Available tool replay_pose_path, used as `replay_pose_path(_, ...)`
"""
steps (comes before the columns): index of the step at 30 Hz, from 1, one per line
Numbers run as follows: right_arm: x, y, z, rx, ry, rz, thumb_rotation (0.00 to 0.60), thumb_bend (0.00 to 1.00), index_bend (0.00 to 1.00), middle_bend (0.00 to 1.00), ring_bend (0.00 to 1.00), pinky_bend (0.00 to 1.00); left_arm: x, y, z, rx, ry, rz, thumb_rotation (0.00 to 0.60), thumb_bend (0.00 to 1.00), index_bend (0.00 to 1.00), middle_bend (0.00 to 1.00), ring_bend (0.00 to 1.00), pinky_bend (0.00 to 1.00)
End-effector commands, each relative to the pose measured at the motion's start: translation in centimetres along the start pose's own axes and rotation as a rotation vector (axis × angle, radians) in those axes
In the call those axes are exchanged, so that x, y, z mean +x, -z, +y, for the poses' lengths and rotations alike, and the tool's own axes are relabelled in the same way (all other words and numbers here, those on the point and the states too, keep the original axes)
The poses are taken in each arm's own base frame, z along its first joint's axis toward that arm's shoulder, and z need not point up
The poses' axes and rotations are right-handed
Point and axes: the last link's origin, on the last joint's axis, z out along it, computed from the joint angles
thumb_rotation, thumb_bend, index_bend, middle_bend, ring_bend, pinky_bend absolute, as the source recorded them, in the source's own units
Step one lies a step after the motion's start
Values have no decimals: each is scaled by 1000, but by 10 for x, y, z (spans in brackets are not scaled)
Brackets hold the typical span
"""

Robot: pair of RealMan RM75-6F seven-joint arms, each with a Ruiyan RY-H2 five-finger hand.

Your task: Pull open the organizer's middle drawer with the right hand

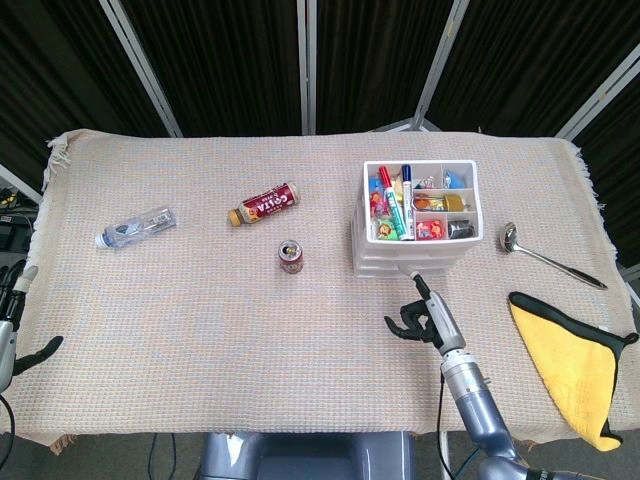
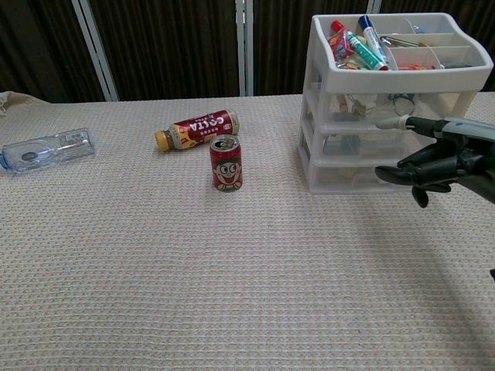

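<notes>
The white three-drawer organizer (image 1: 415,255) (image 2: 379,116) stands right of centre, its top tray full of pens and small items, and all its drawers look pushed in. In the chest view the middle drawer (image 2: 363,147) is the clear band below the top one. My right hand (image 1: 420,318) (image 2: 437,158) hovers just in front of the drawers, one finger stretched toward the organizer's front and the others curled, holding nothing. My left hand (image 1: 12,330) sits at the left table edge, fingers apart, empty.
A red can (image 1: 291,257) (image 2: 226,163) stands left of the organizer, and a brown bottle (image 1: 264,205) (image 2: 196,128) lies behind it. A clear bottle (image 1: 135,228) lies at far left. A spoon (image 1: 548,255) and yellow cloth (image 1: 575,350) lie at right.
</notes>
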Motion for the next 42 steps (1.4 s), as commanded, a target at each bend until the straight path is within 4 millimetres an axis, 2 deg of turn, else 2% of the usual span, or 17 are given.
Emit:
replay_pose_path(1, -1, -2, 0, 9, -1, 6, 600, 260, 131, 909, 911, 700, -1, 0, 1, 0, -1, -1, 600, 66, 0, 0, 0, 0)
replay_pose_path(20, -3, -22, 5, 4, -88, 39, 600, 267, 132, 909, 911, 700, 2, -2, -4, 15, 19, -2, 600, 67, 0, 0, 0, 0)
replay_pose_path(26, -9, -29, 9, 1, -131, 48, 600, 279, 195, 909, 911, 700, 3, -2, -5, 16, 26, 3, 600, 68, 0, 0, 0, 0)
replay_pose_path(36, -13, -38, 11, 34, -212, 93, 600, 289, 200, 909, 911, 700, 5, -2, -7, 17, 39, 8, 600, 68, 0, 0, 0, 0)
replay_pose_path(42, -16, -39, 12, 56, -263, 110, 600, 292, 243, 909, 911, 700, 6, -2, -7, 18, 44, 12, 600, 68, 0, 0, 0, 0)
